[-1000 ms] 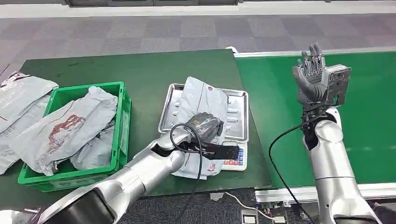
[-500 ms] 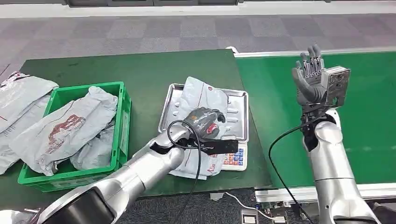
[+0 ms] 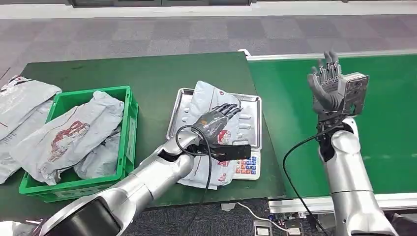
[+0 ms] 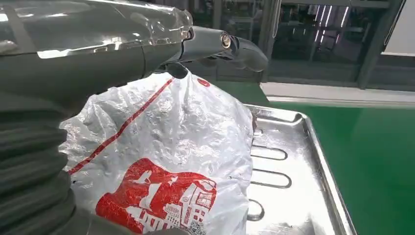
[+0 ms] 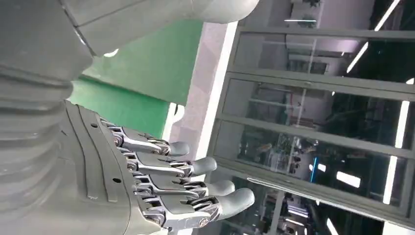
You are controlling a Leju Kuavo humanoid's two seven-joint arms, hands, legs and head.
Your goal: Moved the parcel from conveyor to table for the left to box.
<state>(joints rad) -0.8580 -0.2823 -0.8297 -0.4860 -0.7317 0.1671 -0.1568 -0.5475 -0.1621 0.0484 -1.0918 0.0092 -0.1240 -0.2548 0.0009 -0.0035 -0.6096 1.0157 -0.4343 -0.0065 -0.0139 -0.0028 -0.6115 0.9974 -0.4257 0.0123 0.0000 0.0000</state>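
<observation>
Parcel (image 3: pixel 209 105): grey plastic mailer with red print, lying on the steel tray (image 3: pixel 251 125) of a scale (image 3: pixel 244 167), its near end hanging over the scale's keypad edge.

Left hand (image 3: pixel 215 122): over the parcel's middle, fingers stretched out flat and apart, gripping nothing.

Right hand (image 3: pixel 327 83): raised upright above the green conveyor (image 3: pixel 383 123) at right, fingers straight and spread, empty.

Green crate (image 3: pixel 129 129): left of the scale on the dark green table (image 3: pixel 147 73); holds several grey mailers (image 3: pixel 74 130), heaped, one with red print uppermost.

Loose mailers (image 3: pixel 17 105): piled on the table just left of the crate.
</observation>
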